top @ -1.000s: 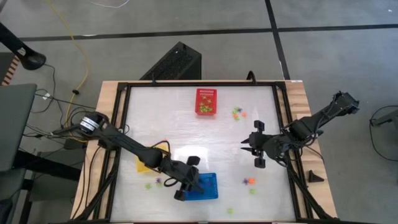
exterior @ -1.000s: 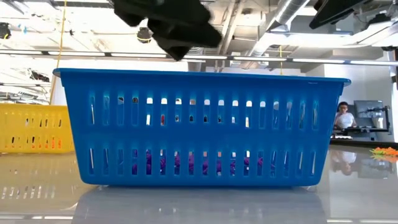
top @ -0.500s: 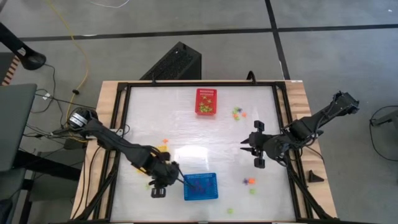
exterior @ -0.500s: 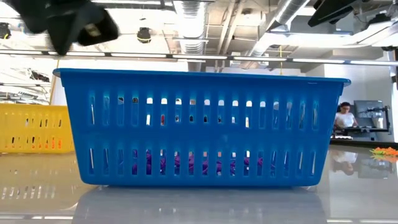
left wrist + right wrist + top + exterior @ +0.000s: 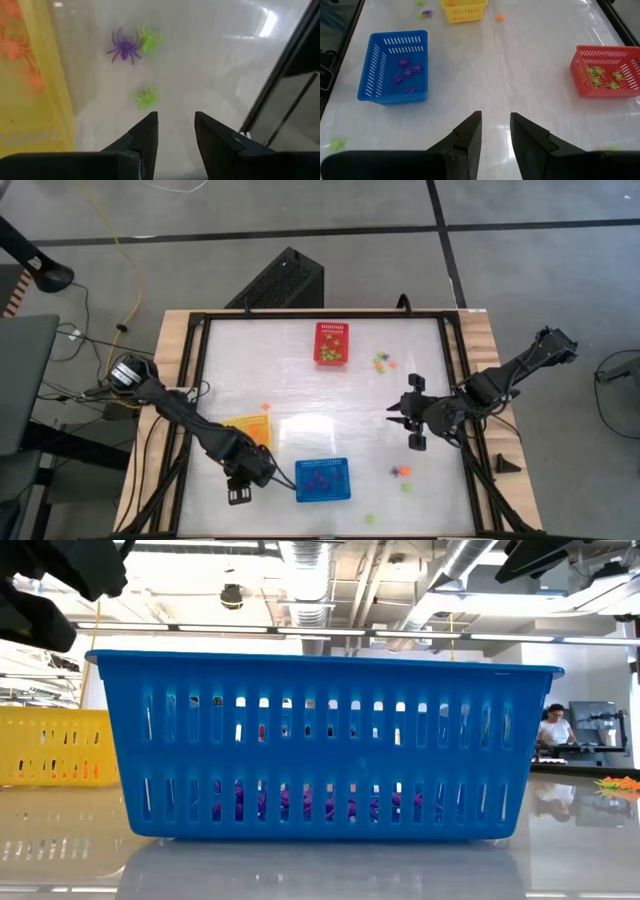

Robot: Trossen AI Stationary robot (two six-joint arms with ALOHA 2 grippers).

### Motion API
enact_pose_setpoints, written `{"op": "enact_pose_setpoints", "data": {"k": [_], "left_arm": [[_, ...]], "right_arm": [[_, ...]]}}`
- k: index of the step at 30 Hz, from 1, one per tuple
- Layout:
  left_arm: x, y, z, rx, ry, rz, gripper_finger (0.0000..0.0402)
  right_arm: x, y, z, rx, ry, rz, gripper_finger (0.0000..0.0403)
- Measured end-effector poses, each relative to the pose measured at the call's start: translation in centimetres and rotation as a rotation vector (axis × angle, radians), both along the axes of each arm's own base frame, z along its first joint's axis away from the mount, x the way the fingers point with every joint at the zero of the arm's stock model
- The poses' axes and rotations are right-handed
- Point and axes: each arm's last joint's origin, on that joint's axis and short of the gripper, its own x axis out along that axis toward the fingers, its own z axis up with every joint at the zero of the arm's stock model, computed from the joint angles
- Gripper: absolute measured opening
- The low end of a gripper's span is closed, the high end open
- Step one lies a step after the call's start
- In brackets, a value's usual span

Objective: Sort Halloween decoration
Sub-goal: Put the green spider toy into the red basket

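From above, the pale surface carries a red basket near the far edge, a yellow basket and a blue basket toward the near edge. My left fingers hover at the near left corner; my right fingers wait near the right edge.

Low down, the blue basket blocks most of the room; a person sits far behind.

My left wrist shows fingers parted, empty, above a purple spider and two green spiders beside the yellow basket's wall.

My right wrist shows fingers slightly apart, holding nothing, with purple trinkets in the blue basket.
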Motion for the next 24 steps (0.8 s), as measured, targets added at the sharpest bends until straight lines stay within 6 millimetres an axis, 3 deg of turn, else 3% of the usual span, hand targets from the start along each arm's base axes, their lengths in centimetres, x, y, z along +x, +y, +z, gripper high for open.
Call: {"op": "enact_pose_setpoints", "data": {"k": [14, 24], "left_arm": [[-1.8, -2.5, -0.3, 0.159, -0.105, 0.014, 0.0116], [-1.8, -4.6, -3.8, 0.221, -0.062, -0.086, 0.0116]], "right_arm": [[0.8, -1.1, 0.3, -0.094, -0.025, 0.016, 0.0134], [1.5, -2.1, 0.7, -0.135, -0.057, -0.004, 0.0134]]}}
